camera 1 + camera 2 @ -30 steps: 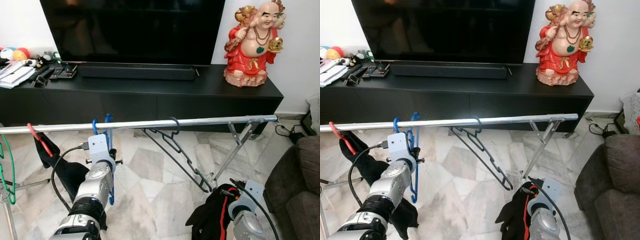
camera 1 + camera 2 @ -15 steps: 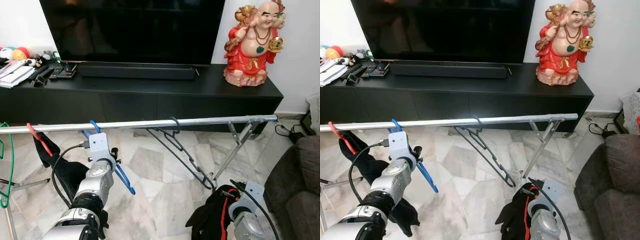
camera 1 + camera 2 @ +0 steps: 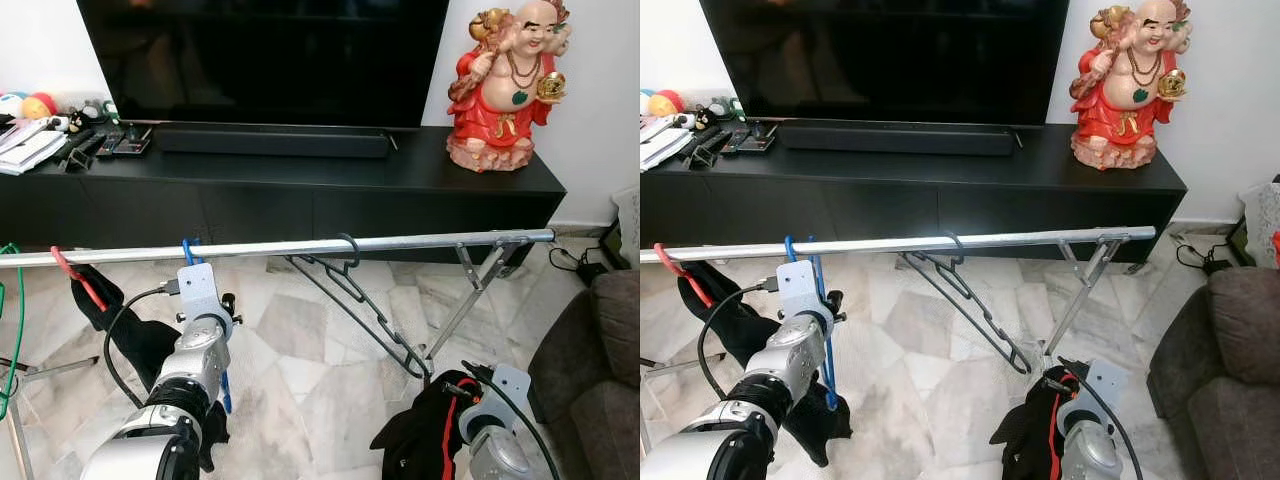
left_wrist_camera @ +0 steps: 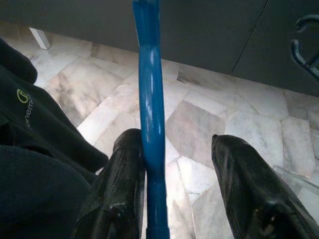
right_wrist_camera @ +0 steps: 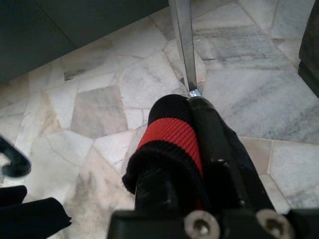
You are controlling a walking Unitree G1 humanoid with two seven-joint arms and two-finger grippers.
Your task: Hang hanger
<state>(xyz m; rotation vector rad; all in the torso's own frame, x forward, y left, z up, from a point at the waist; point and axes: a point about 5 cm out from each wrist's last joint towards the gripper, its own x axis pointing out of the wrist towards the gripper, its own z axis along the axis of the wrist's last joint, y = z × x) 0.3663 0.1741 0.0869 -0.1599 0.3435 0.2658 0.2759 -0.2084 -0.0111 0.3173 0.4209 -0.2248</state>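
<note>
Left gripper [image 4: 172,172], fingers parted beside the blue hanger [image 4: 151,114], has released it; it still swings, hook over the rail [image 3: 400,242].

Blue hanger [image 4: 152,124] cut off, both ends.

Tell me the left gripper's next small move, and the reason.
Probably draw the left gripper straight back. The blue hanger already hooks over the rail, and the fingers stand open, one touching it, so only clearing away seems left.
</note>
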